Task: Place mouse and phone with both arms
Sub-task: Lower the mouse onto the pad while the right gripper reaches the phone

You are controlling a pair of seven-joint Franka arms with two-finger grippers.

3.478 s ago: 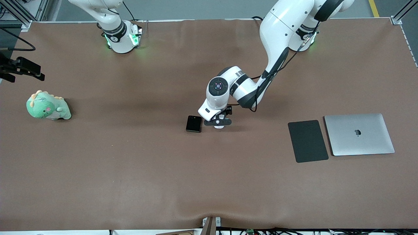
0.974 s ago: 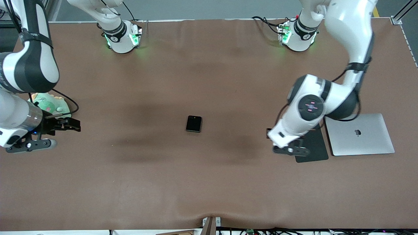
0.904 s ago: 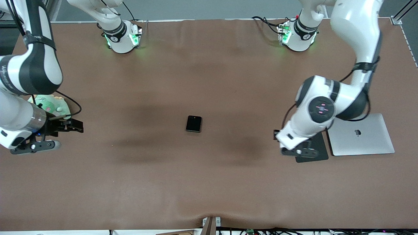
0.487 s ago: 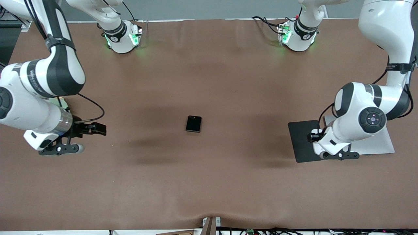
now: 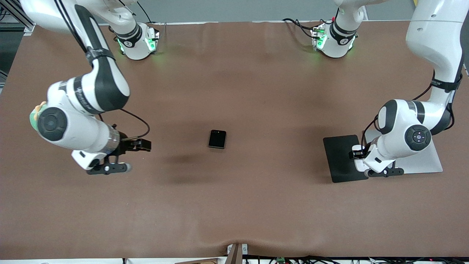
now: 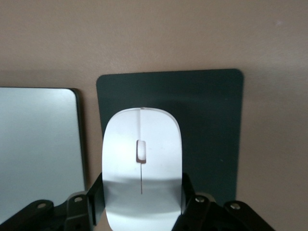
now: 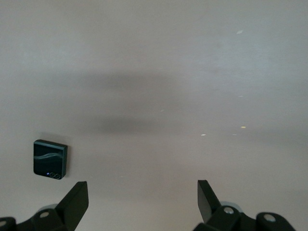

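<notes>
The light was even and came from above, and the brown table (image 5: 234, 205) was bright without hard glare. Soft dark shadows of the arms lay on the cloth near the phone (image 5: 217, 139). Green light shone at both bases. In the left wrist view the mouse (image 6: 141, 166) had a grey shadow band across its lower half, and the laptop (image 6: 38, 154) reflected pale light. The right wrist view looked washed out, with two faint blurred shadow bands.
</notes>
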